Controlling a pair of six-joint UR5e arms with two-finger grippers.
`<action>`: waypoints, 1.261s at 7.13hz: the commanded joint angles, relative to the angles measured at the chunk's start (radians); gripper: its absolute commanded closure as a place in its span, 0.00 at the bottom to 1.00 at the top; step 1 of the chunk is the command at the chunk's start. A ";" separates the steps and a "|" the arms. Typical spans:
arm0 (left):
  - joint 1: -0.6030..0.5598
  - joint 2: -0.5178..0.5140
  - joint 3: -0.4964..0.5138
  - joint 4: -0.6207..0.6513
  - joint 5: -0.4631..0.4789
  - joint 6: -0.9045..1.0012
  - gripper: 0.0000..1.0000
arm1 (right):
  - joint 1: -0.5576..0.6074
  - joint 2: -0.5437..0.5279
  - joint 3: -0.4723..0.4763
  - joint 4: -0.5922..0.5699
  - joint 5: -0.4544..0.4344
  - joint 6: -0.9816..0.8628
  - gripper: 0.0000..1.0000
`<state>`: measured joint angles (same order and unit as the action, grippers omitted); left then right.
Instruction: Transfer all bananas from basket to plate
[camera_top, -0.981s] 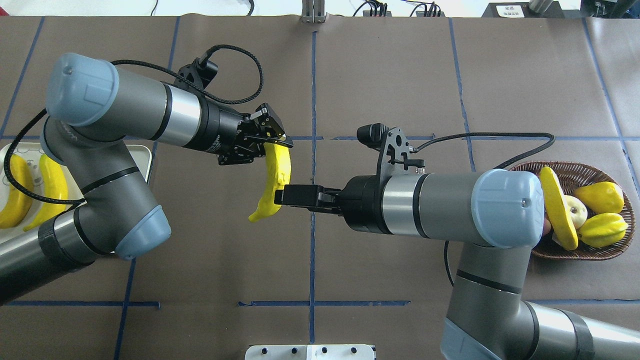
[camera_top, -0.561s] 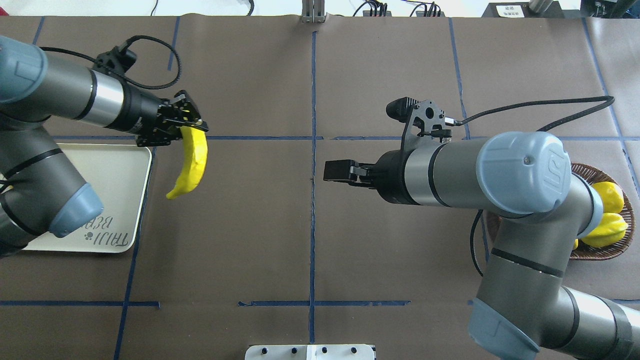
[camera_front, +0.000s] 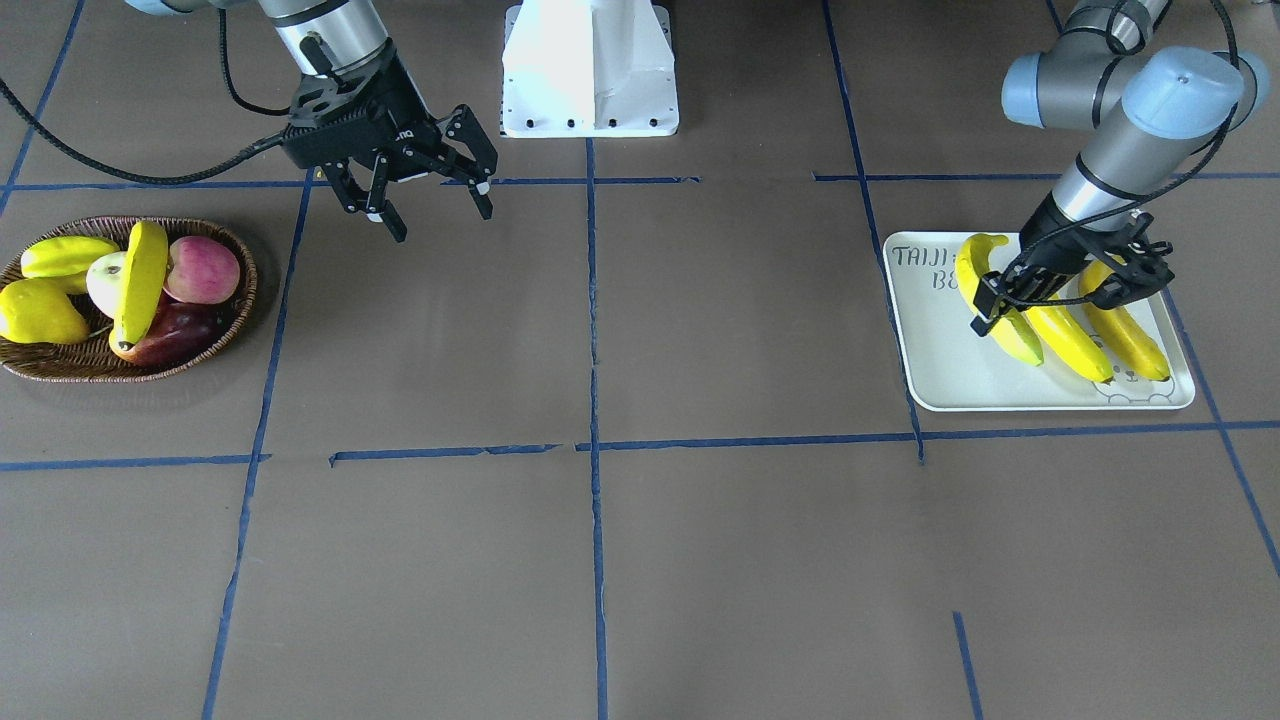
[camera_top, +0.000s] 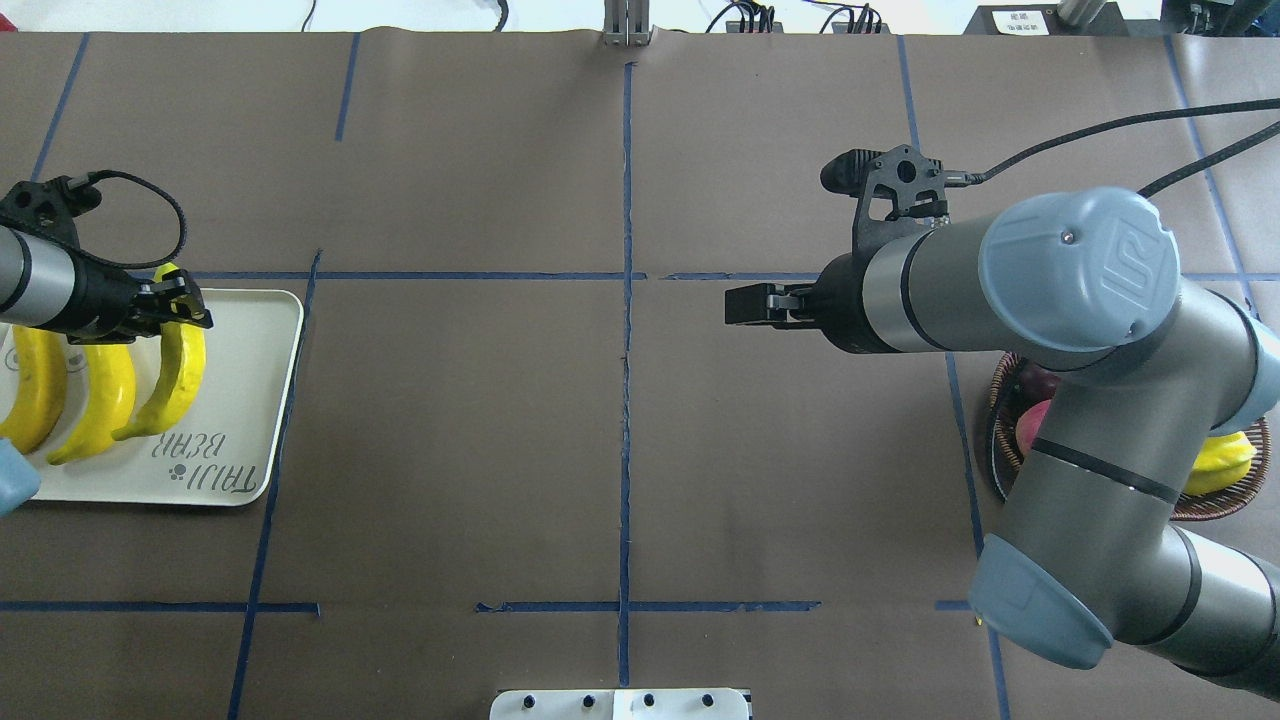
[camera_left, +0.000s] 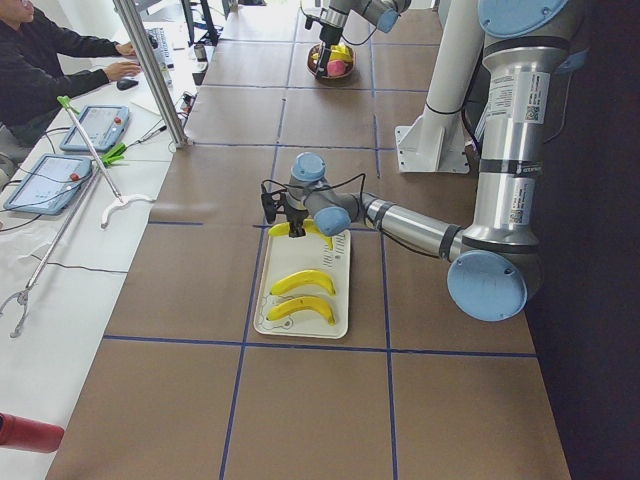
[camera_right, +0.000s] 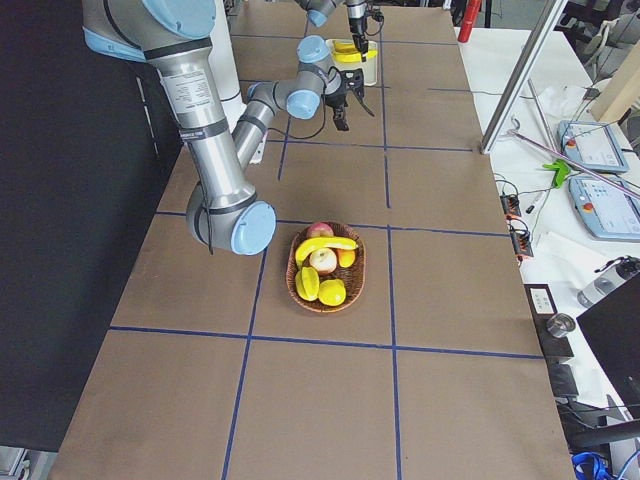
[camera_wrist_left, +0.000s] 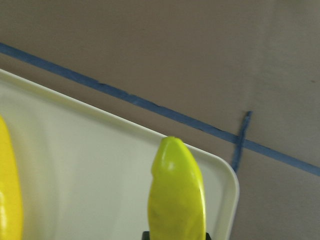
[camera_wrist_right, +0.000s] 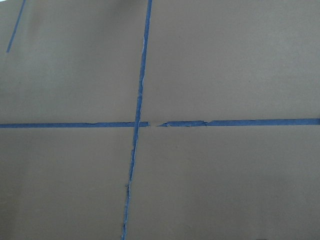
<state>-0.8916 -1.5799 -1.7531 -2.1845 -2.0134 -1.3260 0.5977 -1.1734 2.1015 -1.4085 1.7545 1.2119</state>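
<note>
We count three of the four bananas at the plate, which sits by the table's left end. Two bananas lie flat along its outer side. The third banana is still in the air over the plate's side nearest the table's middle. The left gripper is clamped on it near its upper end, so we judge that only the lowering and release remain for this one.

The fourth banana rests across the apples in the basket at the table's right end. The right gripper hangs empty with its fingers spread above bare table short of the basket. One fetch is left.

The lettering reads "TAIJI BEAR", in the plate's corner nearest the robot and the table's middle. A bear cartoon marks the opposite corner.
</note>
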 joint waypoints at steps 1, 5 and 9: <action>0.008 0.024 0.052 -0.001 0.076 0.022 1.00 | 0.023 -0.002 0.000 -0.001 0.005 -0.006 0.00; 0.011 0.021 0.072 -0.004 0.082 0.025 0.00 | 0.100 -0.002 -0.003 -0.003 0.101 -0.009 0.00; 0.010 0.012 -0.058 0.008 -0.011 0.025 0.00 | 0.244 -0.192 0.058 -0.118 0.230 -0.255 0.00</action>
<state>-0.8820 -1.5675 -1.7505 -2.1812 -1.9833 -1.3004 0.7993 -1.2518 2.1198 -1.5130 1.9665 1.0893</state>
